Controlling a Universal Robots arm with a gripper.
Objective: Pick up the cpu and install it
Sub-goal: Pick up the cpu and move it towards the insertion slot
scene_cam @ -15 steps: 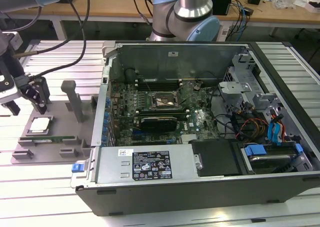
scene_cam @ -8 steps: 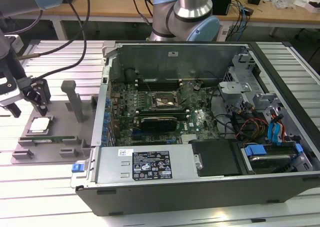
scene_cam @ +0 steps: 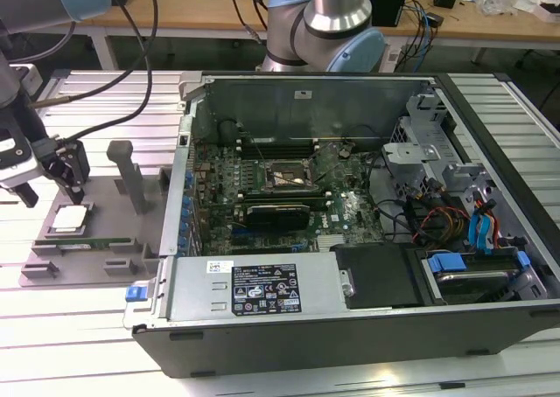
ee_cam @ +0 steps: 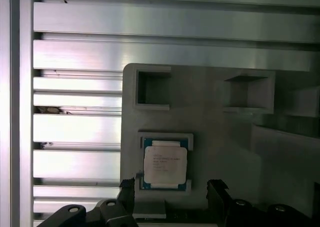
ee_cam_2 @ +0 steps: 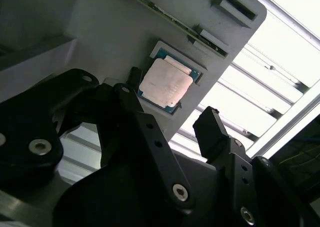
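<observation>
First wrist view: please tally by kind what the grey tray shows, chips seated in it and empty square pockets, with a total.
On the grey tray:
cpu: 1
empty square pockets: 2
Total: 3

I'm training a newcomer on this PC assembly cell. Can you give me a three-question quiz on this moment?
1. True or false: the claw is shut on the cpu.
2. Where does the cpu lie? A) inside the computer case B) in a recess of the grey holder tray C) bare on the slatted table
3. Fill in: the claw's fingers are ___ and hold nothing.

Key: 1 false; 2 B; 3 open.
</observation>
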